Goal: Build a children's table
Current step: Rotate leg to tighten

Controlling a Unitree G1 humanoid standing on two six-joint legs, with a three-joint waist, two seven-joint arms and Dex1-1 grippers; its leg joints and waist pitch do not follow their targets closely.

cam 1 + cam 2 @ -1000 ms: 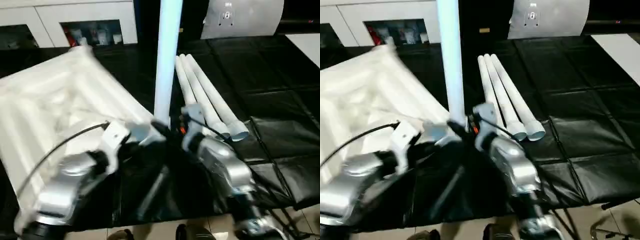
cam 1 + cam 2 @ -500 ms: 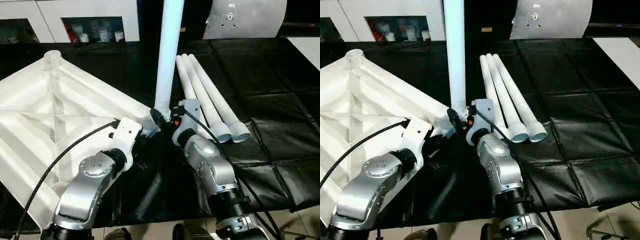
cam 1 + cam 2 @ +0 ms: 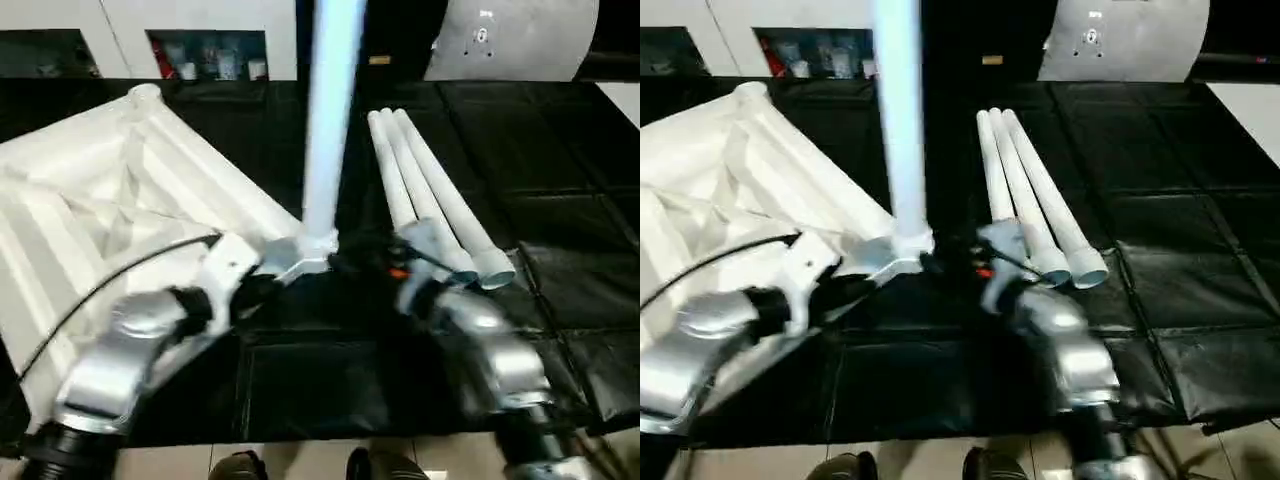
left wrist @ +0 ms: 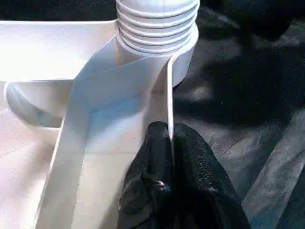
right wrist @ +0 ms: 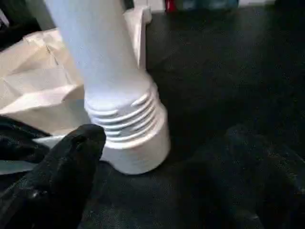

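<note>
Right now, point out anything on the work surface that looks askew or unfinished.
The upright white tapered leg shows exposed thread rings above the upside-down white ribbed tabletop's round corner socket: not fully screwed in. Three more legs lie unfitted.

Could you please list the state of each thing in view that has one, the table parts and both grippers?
Table top: upside down on the black mat, ribbed underside up.
Upright leg: standing in the near corner socket, threads partly showing.
Three spare legs: lying side by side on the mat, unfitted.
Left gripper: shut on the table top's rim beside the socket.
Right gripper: open, fingers apart near the leg's base, holding nothing.
</note>
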